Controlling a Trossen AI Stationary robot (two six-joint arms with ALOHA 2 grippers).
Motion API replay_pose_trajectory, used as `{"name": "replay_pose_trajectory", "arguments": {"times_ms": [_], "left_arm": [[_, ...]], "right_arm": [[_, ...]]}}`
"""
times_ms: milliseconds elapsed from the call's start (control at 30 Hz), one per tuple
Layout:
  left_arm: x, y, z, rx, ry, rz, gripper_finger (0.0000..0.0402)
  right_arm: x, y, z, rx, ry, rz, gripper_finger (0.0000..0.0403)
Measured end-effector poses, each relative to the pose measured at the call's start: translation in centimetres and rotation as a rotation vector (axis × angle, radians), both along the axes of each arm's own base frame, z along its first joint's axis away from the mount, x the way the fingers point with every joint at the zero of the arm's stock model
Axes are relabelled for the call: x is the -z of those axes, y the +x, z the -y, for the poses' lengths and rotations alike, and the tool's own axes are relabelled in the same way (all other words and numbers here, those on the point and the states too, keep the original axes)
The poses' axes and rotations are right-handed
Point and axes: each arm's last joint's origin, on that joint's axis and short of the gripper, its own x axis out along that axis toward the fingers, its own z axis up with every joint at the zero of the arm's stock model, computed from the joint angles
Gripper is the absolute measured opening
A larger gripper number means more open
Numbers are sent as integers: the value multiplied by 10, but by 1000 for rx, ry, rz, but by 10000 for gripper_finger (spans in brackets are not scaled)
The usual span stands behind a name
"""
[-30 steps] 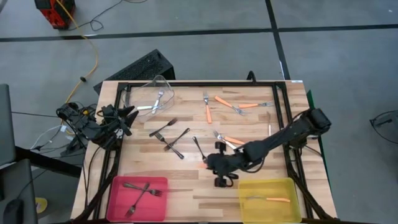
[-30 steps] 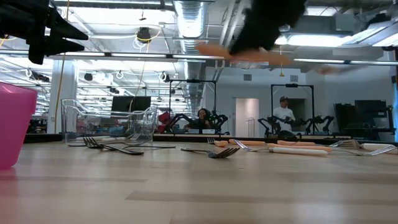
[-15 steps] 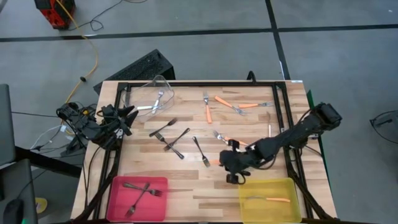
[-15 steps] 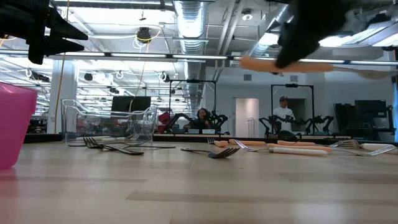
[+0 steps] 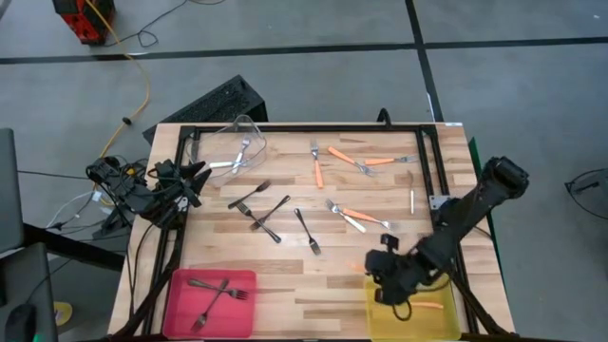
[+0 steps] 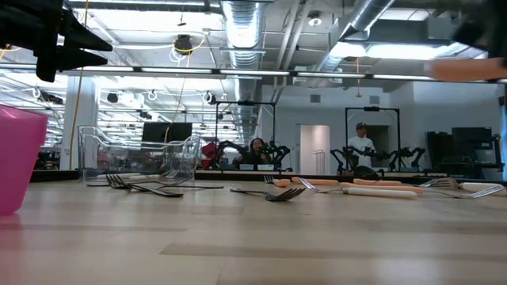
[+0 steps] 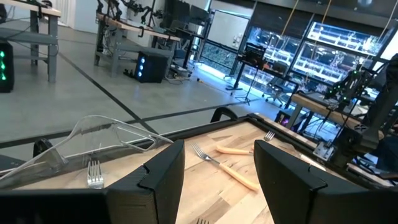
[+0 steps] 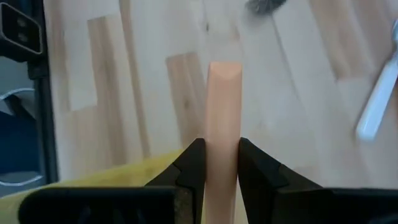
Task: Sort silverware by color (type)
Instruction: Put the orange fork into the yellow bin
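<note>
From above, the right gripper (image 5: pixel 385 280) is hanging over the near edge of the table (image 5: pixel 285 285), right at the left wall of the yellow bin (image 5: pixel 446 323), its fingers clamping an orange-handled fork (image 5: pixel 372 268) whose handle tip is peeking out beside it; one orange fork (image 5: pixel 427 305) is lying inside that bin already; the left gripper (image 5: pixel 190 180) is waiting at the table's left edge, fingers spread and holding nothing, just beside the clear bin (image 5: pixel 242 133) with a silver fork (image 5: pixel 242 152) in it; dark forks (image 5: pixel 271 217) are lying scattered mid-table, orange-handled ones (image 5: pixel 347 157) along the far side, two more dark forks (image 5: pixel 218 290) sitting in the pink bin (image 5: pixel 180 318); a broad strip of bare wood is lying open between the pink and yellow bins.

At table height, the carried orange handle (image 6: pixel 467 70) is showing high at the picture's right edge, well above the board; the pink bin's wall (image 6: pixel 16 158) is standing at the left edge; forks are lying in a far row, the whole near board staying open.

Past the left wrist, both fingers (image 7: pixel 155 177) are standing wide apart; an orange-handled fork (image 7: pixel 224 168) is lying beyond them, the clear bin (image 7: pixel 93 140) near.

Past the right wrist, the fingers (image 8: pixel 193 165) are pinching the orange handle (image 8: pixel 222 130) upright between them, the yellow bin's rim (image 8: pixel 124 174) just beneath.
</note>
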Motion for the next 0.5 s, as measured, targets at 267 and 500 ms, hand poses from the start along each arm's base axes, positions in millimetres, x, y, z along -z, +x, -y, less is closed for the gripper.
{"name": "replay_pose_trajectory", "arguments": {"times_ms": [267,500], "left_arm": [[0,0,0,-2,0,1,178],[0,0,0,-5,1,1,178]], "right_arm": [[2,-44,-35,30,65,-8,98],[6,-66,-53,72,137,-27,98]]}}
